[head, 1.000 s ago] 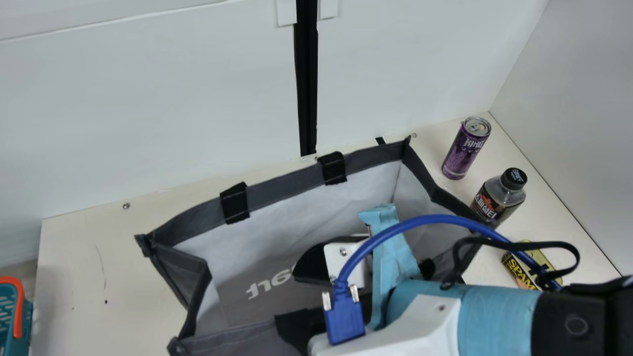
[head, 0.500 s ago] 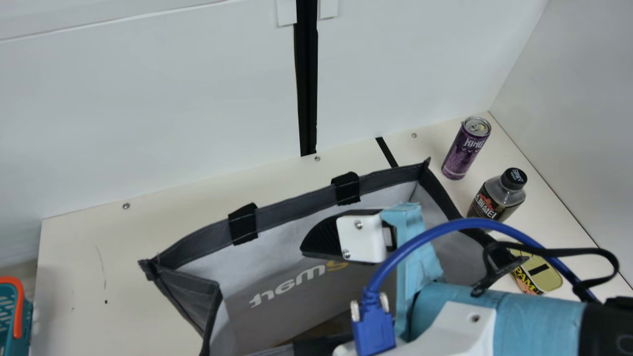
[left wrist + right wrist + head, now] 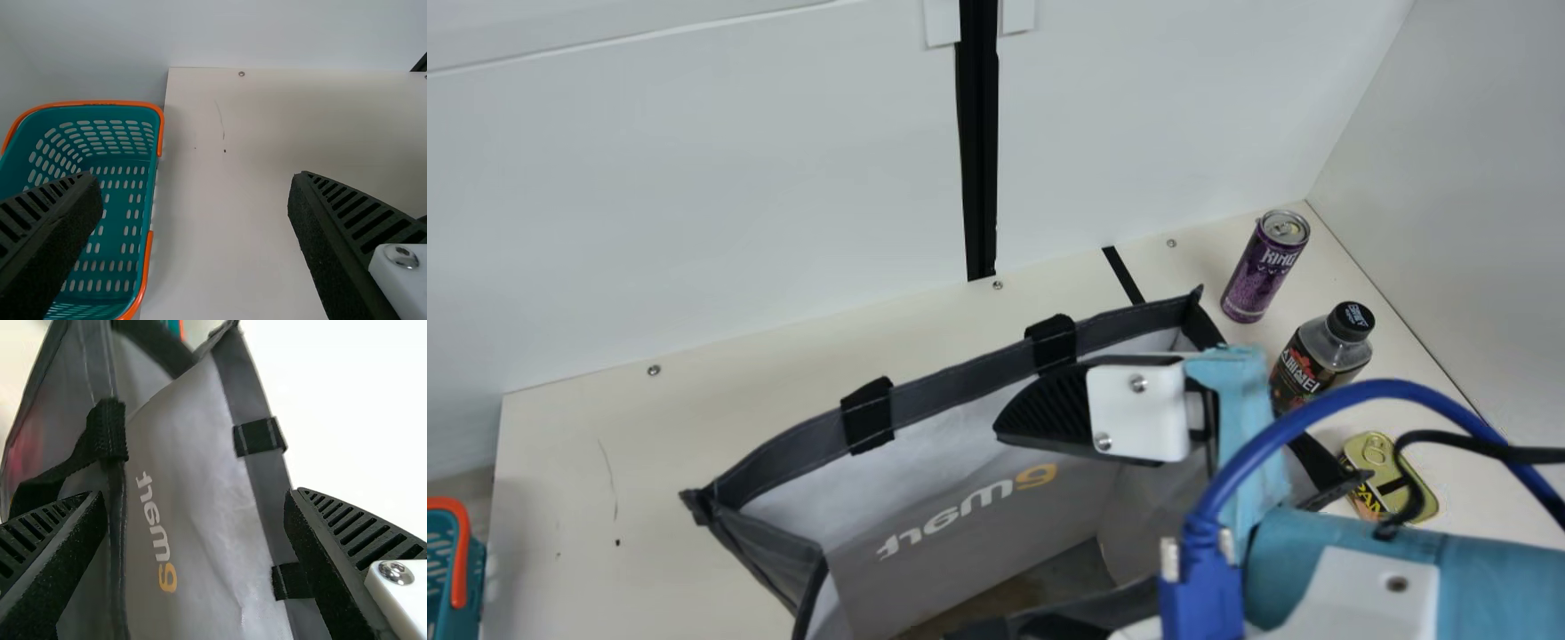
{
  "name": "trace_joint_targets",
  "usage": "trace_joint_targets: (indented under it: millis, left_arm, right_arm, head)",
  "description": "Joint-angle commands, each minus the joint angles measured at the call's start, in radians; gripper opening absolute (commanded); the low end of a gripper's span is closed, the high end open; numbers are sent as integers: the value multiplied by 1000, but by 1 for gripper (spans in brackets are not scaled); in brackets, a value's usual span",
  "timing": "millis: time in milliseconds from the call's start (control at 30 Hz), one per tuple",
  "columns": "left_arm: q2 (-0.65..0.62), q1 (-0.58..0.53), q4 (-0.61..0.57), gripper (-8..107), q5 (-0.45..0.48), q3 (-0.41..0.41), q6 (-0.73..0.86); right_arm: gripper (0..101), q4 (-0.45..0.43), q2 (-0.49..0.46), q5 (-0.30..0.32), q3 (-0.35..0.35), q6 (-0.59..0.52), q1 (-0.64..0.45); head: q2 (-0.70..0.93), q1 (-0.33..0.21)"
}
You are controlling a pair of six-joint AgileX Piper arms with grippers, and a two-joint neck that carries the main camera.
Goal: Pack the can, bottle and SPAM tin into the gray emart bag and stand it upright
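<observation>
In the main view the gray emart bag [image 3: 960, 378] stands upright with its mouth spread open. My right gripper [image 3: 1017, 526] is over that mouth, fingers wide apart, one of them in front of the far panel. From the right wrist view, the open right gripper [image 3: 195, 499] has the bag [image 3: 193, 460] between and beyond its fingers, held by neither. Right of the bag stand the purple can [image 3: 1263, 267] and the dark-labelled bottle [image 3: 1320, 351]; the SPAM tin [image 3: 1414, 489] lies nearer, partly behind a cable. My left gripper [image 3: 195, 181] is open and empty above the table.
A teal basket [image 3: 127, 170] with orange handles stands at the table's left edge, its corner also in the main view. White walls [image 3: 694, 196] rise behind and at the right. Bare table [image 3: 614, 498] lies left of the bag.
The bag's far rim has come nearer the viewer and slightly right, baring table behind it. My right gripper has risen and shifted right. Can and bottle have stayed put.
</observation>
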Motion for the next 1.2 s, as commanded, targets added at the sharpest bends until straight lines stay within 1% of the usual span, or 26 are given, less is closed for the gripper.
trace_joint_targets:
  millis: [0,267,433,567,833,1167]
  left_arm:
    - [0,0,0,90,0,0,0]
    - [0,0,0,90,0,0,0]
    - [0,0,0,90,0,0,0]
    - [0,0,0,90,0,0,0]
    - [0,0,0,90,0,0,0]
    - [0,0,0,90,0,0,0]
  right_arm:
    - [95,-3,-1,-1,-13,12,5]
    - [95,2,-15,-1,-65,39,-2]
    - [95,3,-23,-1,-97,53,-32]
    - [95,-15,-22,-1,-126,66,-104]
    - [95,-23,-10,-1,-170,74,-283]
    - [95,-6,22,-1,-215,109,-452]
  head:
    - [-2,-23]
    - [-2,-23]
    - [-2,-23]
    - [-2,-23]
    - [-2,-23]
    - [-2,-23]
